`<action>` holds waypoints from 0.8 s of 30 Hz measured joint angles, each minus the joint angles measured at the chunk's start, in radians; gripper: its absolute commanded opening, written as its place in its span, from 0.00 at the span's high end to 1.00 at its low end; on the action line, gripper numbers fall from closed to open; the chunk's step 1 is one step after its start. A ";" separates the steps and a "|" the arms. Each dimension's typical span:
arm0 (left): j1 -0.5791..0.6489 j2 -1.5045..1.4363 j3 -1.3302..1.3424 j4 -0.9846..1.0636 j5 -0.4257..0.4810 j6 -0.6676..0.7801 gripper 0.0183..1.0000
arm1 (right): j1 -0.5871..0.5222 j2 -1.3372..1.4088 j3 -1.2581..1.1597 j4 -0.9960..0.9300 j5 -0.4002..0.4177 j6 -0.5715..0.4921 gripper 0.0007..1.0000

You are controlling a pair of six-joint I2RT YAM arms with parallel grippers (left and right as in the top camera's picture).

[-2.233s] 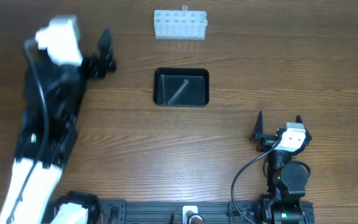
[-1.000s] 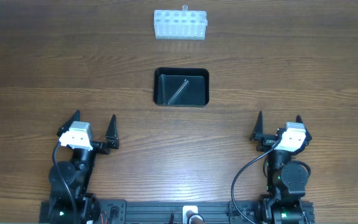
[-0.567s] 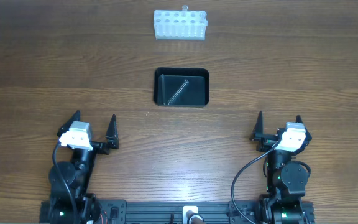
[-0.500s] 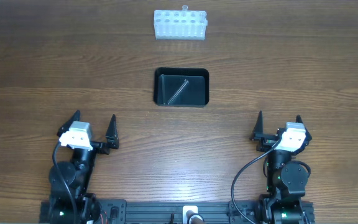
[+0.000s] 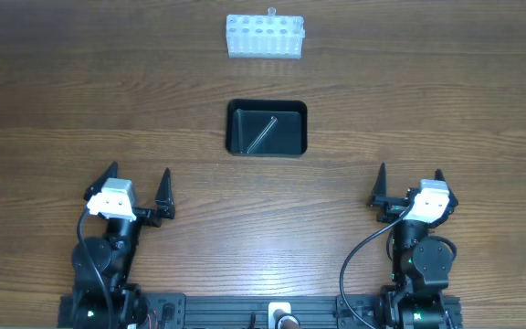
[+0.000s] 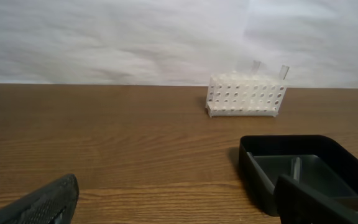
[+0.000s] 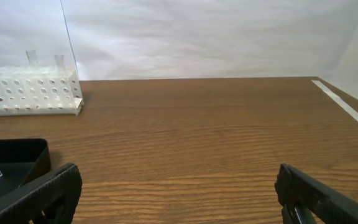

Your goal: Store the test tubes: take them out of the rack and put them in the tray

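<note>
My L gripper (image 5: 137, 171) sits by its base, fingers spread wide, holding nothing. One tube (image 5: 263, 133) lies in the tray (image 5: 229, 128). The rack (image 5: 265, 37) beyond holds prob. two more; I can't count surely. R gripper (image 5: 410, 170): same, wide and empty.

top: straight down, far | wrists: low, level, facing white wall (image 6: 104, 37) | shared: white perforated plastic rack (image 5: 265, 37), black plastic tray (image 5: 287, 133)

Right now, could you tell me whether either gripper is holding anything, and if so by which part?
Nothing is held: the left gripper and right gripper are both open and empty.
</note>
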 measured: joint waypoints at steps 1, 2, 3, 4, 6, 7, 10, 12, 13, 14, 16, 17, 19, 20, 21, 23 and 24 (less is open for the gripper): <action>0.000 0.000 0.000 0.000 0.000 0.000 0.00 | 0.000 0.000 0.000 0.000 0.000 -0.001 0.01; 0.000 0.000 0.000 0.000 0.000 0.000 0.00 | 0.000 0.000 0.000 0.000 0.000 0.000 0.01; 0.000 0.000 0.000 0.000 0.000 0.000 0.00 | 0.000 0.000 0.000 0.000 0.000 -0.001 0.01; 0.000 0.000 0.000 0.000 0.000 0.000 0.00 | 0.000 0.000 0.000 0.000 0.000 -0.001 0.01; 0.000 0.000 0.000 0.000 0.000 0.000 0.00 | 0.000 0.000 0.000 0.000 0.000 -0.001 0.01; 0.000 0.000 0.000 0.000 0.000 0.000 0.00 | 0.000 0.000 0.000 0.000 0.000 -0.001 0.01; 0.000 0.000 0.000 0.000 0.000 0.000 0.00 | 0.000 0.004 0.000 0.025 -0.008 0.000 0.01; 0.000 0.000 0.000 0.000 0.000 0.000 0.00 | 0.000 0.023 0.011 0.050 -0.014 0.000 0.01; 0.000 0.000 0.000 0.000 0.000 0.000 0.00 | 0.000 0.045 0.030 0.050 -0.018 0.000 0.01; 0.000 0.000 0.000 0.000 0.000 0.000 0.00 | 0.000 0.069 0.051 0.050 -0.020 0.000 0.01; 0.000 0.000 0.000 0.000 0.000 0.000 0.00 | 0.000 0.131 0.108 0.050 -0.023 0.000 0.01; 0.000 0.000 0.000 0.000 0.000 0.000 0.00 | 0.000 0.170 0.143 0.051 -0.024 -0.001 0.01; 0.000 0.000 0.000 0.000 0.000 0.000 0.00 | 0.000 0.272 0.232 0.057 -0.027 0.000 0.01; 0.000 0.000 0.000 0.000 0.000 0.000 0.00 | 0.000 0.325 0.274 0.061 -0.029 0.000 0.01; 0.000 0.000 0.000 0.000 0.000 0.000 0.00 | 0.000 0.389 0.322 0.061 -0.035 0.000 0.01; 0.000 0.000 0.000 0.000 0.000 0.000 0.00 | 0.000 0.517 0.410 0.064 -0.056 0.003 0.01; 0.000 0.000 0.000 0.000 0.000 0.000 0.00 | 0.000 0.615 0.474 0.063 -0.077 0.010 0.01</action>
